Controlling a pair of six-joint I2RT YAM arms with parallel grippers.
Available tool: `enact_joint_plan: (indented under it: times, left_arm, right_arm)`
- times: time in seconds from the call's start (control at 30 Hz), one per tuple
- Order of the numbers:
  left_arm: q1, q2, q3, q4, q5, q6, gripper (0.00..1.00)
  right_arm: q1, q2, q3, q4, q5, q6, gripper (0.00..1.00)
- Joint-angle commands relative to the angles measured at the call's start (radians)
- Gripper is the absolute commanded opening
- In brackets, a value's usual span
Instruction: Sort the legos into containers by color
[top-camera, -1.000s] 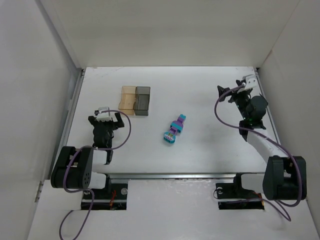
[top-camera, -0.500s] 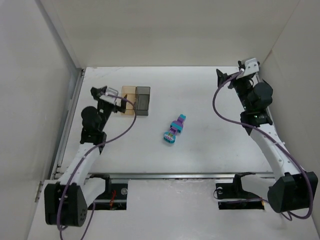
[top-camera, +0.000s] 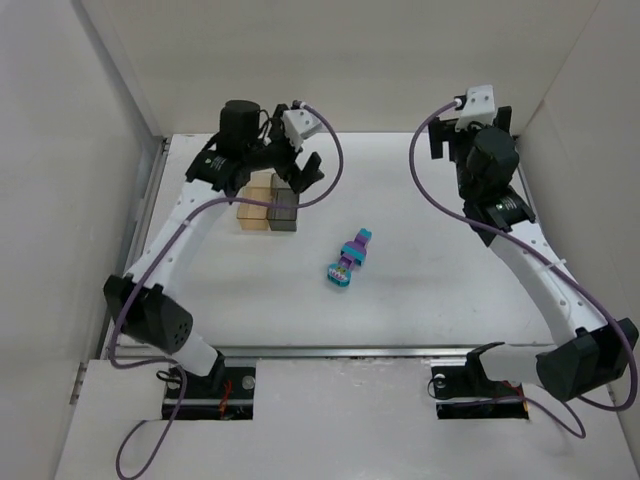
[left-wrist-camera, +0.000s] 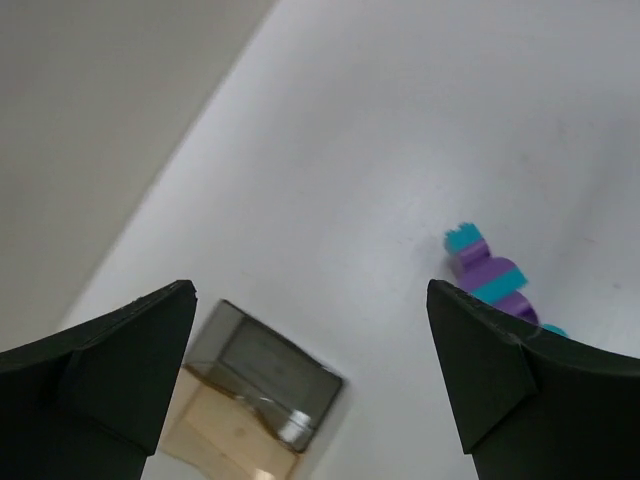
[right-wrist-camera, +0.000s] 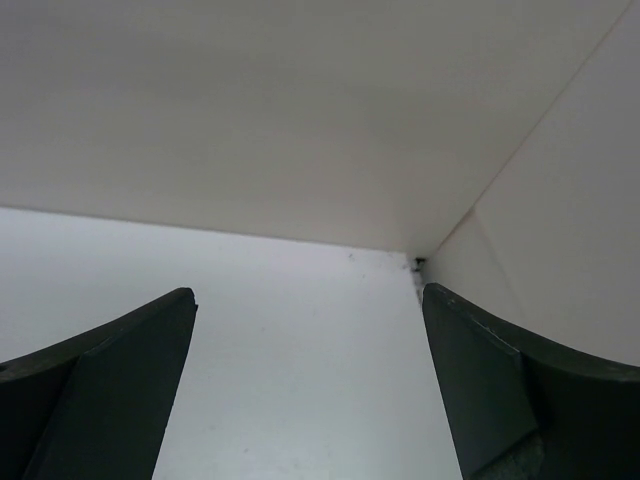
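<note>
Spread-open left gripper (top-camera: 300, 178) poised over the adjoining containers (top-camera: 284, 212), up from beside them earlier. Right gripper (right-wrist-camera: 310, 300), also spread, lifted higher at far right. Purple-and-teal legos (top-camera: 349, 259) unmoved, mid-table (top-camera: 420, 290).

The left end effector (top-camera: 300, 180) hides the far ends of both containers (top-camera: 268, 217).
</note>
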Motion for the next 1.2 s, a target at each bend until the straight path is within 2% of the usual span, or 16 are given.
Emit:
enact_joint_plan:
  times: [0.0,0.1,0.17,0.2,0.23,0.3,0.33,0.4,0.47,0.53,0.63,0.67,0.7,0.9,1.17]
  left_arm:
    - [-0.010,0.070,0.044,-0.140,0.181,-0.125,1.00]
    - [-0.024,0.168,0.106,-0.162,0.284,-0.167,1.00]
    - [-0.059,0.202,0.165,-0.246,0.215,-0.097,1.00]
    - [-0.085,0.202,0.193,-0.270,0.059,0.001,1.00]
    - [-0.146,0.193,0.212,-0.252,-0.040,0.046,1.00]
    - [-0.192,0.147,0.186,-0.164,-0.194,0.046,1.00]
    - [-0.217,0.090,0.105,-0.086,-0.339,-0.087,1.00]
    - [-0.217,0.046,0.013,0.105,-0.460,-0.271,1.00]
    - [-0.208,0.021,-0.111,0.169,-0.402,-0.227,1.00]
    - [-0.226,0.060,-0.106,0.097,-0.344,-0.199,1.00]
    - [-0.292,0.253,0.075,-0.152,-0.357,-0.251,1.00]
    - [-0.292,0.351,0.122,-0.211,-0.284,-0.239,1.00]
    - [-0.303,0.382,0.167,-0.248,-0.268,-0.239,1.00]
    - [-0.338,0.404,0.008,-0.147,-0.285,-0.311,1.00]
    - [-0.433,0.424,-0.057,-0.081,-0.376,-0.375,1.00]
  right_arm:
    - [0.002,0.016,0.086,-0.245,-0.024,0.184,1.00]
    - [0.002,0.016,0.096,-0.352,-0.077,0.290,1.00]
    - [0.002,0.016,0.076,-0.378,-0.098,0.320,1.00]
    - [0.002,0.004,0.067,-0.400,-0.098,0.349,1.00]
    - [0.002,-0.005,0.048,-0.411,-0.088,0.359,1.00]
    - [0.002,-0.014,0.030,-0.411,-0.060,0.382,1.00]
    - [0.002,-0.014,0.019,-0.411,-0.040,0.383,1.00]
    - [0.011,-0.027,-0.001,-0.402,-0.008,0.398,1.00]
    - [0.012,-0.036,-0.001,-0.392,0.001,0.425,1.00]
    - [0.012,-0.045,-0.001,-0.392,-0.023,0.439,1.00]
    - [0.012,-0.045,-0.001,-0.402,-0.060,0.467,1.00]
    - [0.012,-0.045,-0.001,-0.402,-0.071,0.482,1.00]
    - [0.012,-0.045,0.008,-0.412,-0.090,0.494,1.00]
    - [0.012,-0.045,0.008,-0.444,-0.187,0.568,1.00]
    - [0.012,-0.036,-0.047,-0.454,-0.252,0.588,1.00]
